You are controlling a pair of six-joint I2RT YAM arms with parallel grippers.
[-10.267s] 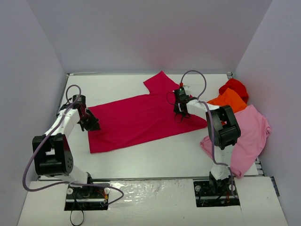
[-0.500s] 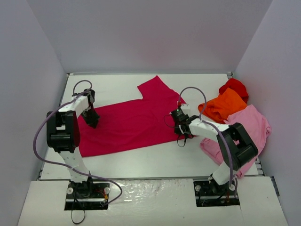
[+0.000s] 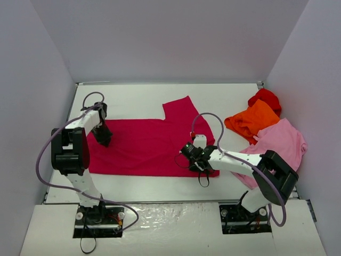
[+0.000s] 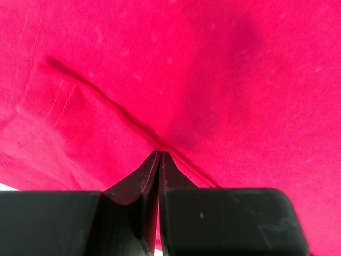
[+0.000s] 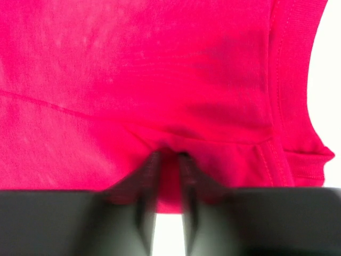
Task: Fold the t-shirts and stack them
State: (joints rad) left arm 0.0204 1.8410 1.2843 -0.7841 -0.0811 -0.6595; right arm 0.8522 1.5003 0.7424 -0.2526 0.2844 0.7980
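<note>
Clamping raspberry-red cloth t-shirt (image 3: 149, 146) in left gripper (image 3: 104, 140), right gripper (image 3: 193, 154) letting go; raspberry-red one folded in half lengthwise; orange t-shirt (image 3: 253, 118), pale pink t-shirt (image 3: 279, 146), bright red t-shirt (image 3: 266, 97) heaped aside.

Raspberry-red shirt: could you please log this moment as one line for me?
left gripper: shut on raspberry-red shirt | right gripper: letting go of same shirt | shirt: folded in half on table

A white table (image 3: 138, 184) sits boxed in by plain pale lavender-grey walls: a back wall (image 3: 170, 37), a left wall (image 3: 26, 106) and a right wall (image 3: 314, 80). The light is soft and even. A glossy white ledge (image 3: 176, 229) runs along the near edge.
</note>
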